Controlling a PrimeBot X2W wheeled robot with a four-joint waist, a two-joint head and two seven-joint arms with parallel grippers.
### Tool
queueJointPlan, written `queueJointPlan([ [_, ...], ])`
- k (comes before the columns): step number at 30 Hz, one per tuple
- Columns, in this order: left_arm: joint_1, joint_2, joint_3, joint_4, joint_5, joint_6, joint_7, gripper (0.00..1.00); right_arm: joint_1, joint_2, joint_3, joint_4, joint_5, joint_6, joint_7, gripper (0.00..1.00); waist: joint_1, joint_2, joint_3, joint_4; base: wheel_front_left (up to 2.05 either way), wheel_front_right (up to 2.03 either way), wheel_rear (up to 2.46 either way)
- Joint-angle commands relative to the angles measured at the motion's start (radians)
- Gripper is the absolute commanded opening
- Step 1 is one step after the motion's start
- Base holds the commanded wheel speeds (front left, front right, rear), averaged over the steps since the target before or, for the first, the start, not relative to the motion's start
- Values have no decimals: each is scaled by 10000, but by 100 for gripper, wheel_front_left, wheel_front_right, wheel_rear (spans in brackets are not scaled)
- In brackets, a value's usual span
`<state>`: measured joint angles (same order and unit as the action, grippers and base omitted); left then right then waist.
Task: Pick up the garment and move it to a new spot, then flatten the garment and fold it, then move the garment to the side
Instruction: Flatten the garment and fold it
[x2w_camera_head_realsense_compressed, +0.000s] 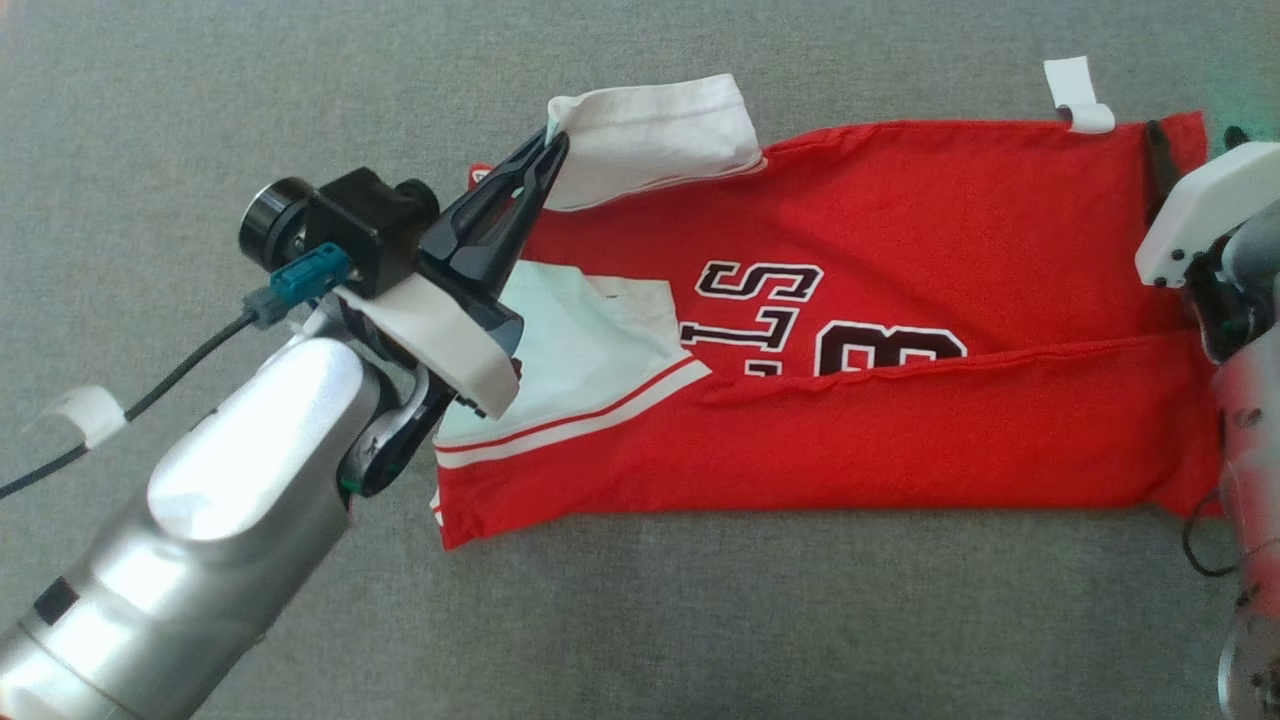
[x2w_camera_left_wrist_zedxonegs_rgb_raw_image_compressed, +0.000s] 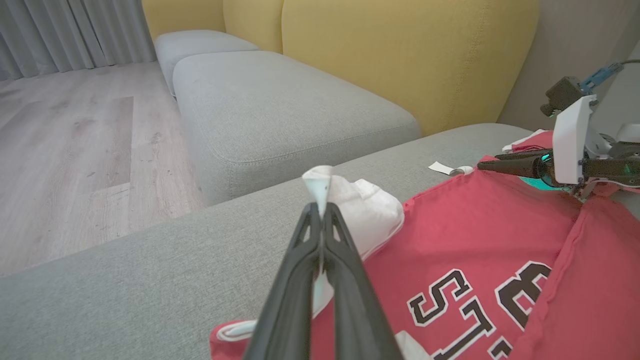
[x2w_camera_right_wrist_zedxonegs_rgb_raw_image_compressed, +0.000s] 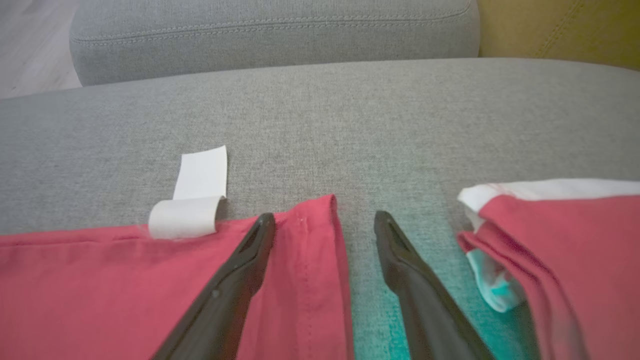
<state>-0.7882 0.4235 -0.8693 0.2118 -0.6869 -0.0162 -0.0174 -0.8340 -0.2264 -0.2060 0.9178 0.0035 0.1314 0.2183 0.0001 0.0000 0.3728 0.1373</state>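
A red jersey (x2w_camera_head_realsense_compressed: 900, 430) with white sleeves and black-and-white lettering lies spread on the grey cushion (x2w_camera_head_realsense_compressed: 700, 620), its near long side folded over. My left gripper (x2w_camera_head_realsense_compressed: 552, 140) is shut on the edge of the far white sleeve (x2w_camera_head_realsense_compressed: 650, 135) and holds it raised; from the left wrist that gripper (x2w_camera_left_wrist_zedxonegs_rgb_raw_image_compressed: 320, 207) pinches the sleeve (x2w_camera_left_wrist_zedxonegs_rgb_raw_image_compressed: 365, 210) at its tip. My right gripper (x2w_camera_right_wrist_zedxonegs_rgb_raw_image_compressed: 324, 220) stands open at the jersey's (x2w_camera_right_wrist_zedxonegs_rgb_raw_image_compressed: 125, 290) far hem corner, one finger over red cloth, the other over bare cushion. In the head view it (x2w_camera_head_realsense_compressed: 1195, 140) sits at the right.
White label tags stick out from the jersey's far edge. More folded red and white cloth (x2w_camera_right_wrist_zedxonegs_rgb_raw_image_compressed: 550, 240) lies just right of my right gripper. A second grey seat (x2w_camera_left_wrist_zedxonegs_rgb_raw_image_compressed: 280, 110), a yellow backrest (x2w_camera_left_wrist_zedxonegs_rgb_raw_image_compressed: 400, 55) and wooden floor (x2w_camera_left_wrist_zedxonegs_rgb_raw_image_compressed: 75, 150) lie beyond.
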Motion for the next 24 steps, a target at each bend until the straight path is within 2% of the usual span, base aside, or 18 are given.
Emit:
queueJointPlan([
  [1,-347,316,356,-329,7,78,64,0,-373,-61,107,-122,-111,-7,-169,100,-1,0,63,32,0,0,0],
  [6,-421,323,272,-385,68,111,160,0,-727,-138,79,685,-296,-7,-258,100,-1,0,175,79,0,0,0],
  [7,-439,330,269,-389,63,117,186,0,-790,-128,102,836,-299,-7,-280,84,-1,0,197,82,0,0,0],
  [8,-455,339,269,-384,56,120,208,0,-849,-101,151,974,-277,-7,-319,20,-1,0,205,80,0,0,0],
  [9,-467,355,269,-360,51,128,230,0,-897,-80,206,1092,-244,-7,-392,0,-1,0,194,71,0,0,0],
  [17,-420,659,456,67,-10,354,255,0,-1185,136,630,1499,264,-7,-1417,0,-1,0,-166,-260,0,0,0],
  [24,-763,1142,852,824,-7,495,147,0,-1523,449,1740,1103,1693,-7,-2030,0,-1,0,-469,-825,0,0,0],
])
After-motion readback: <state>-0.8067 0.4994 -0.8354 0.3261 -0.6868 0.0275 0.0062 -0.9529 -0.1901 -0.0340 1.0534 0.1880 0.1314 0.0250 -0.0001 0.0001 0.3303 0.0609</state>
